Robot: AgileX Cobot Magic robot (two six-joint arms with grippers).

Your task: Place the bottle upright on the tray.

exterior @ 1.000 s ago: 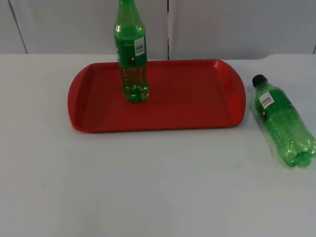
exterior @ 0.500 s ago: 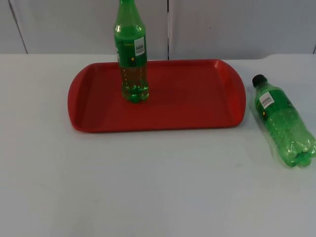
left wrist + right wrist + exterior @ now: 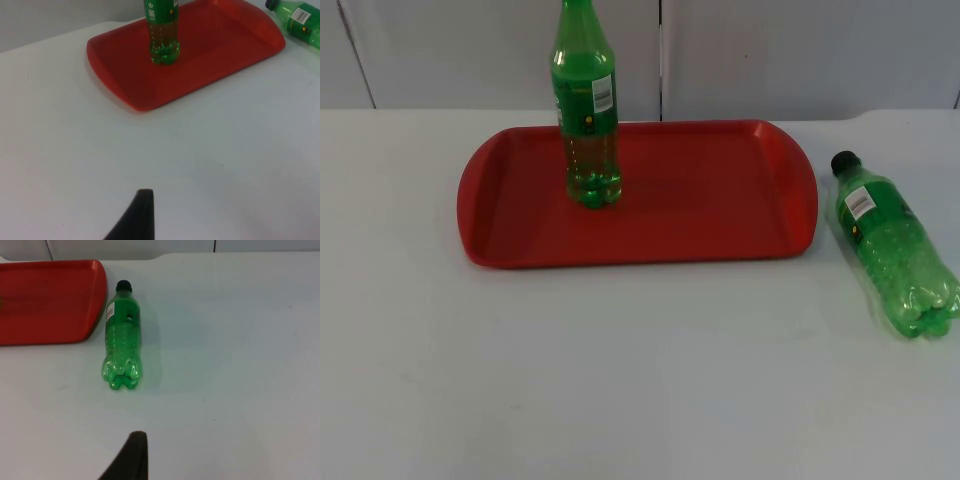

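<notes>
A green ribbed plastic bottle with a black cap (image 3: pixel 892 249) lay on its side just beside the red rounded plastic tray (image 3: pixel 720 215), on which a second green bottle (image 3: pixel 587 110), its top cut off, stood upright. Whether the jaws of the left gripper (image 3: pixel 135 217) and right gripper (image 3: pixel 131 457) were spread could not be told.

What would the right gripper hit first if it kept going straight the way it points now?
Probably the lying bottle, base end first. It rests on the table beside the tray, though depth is hard to judge.
</notes>
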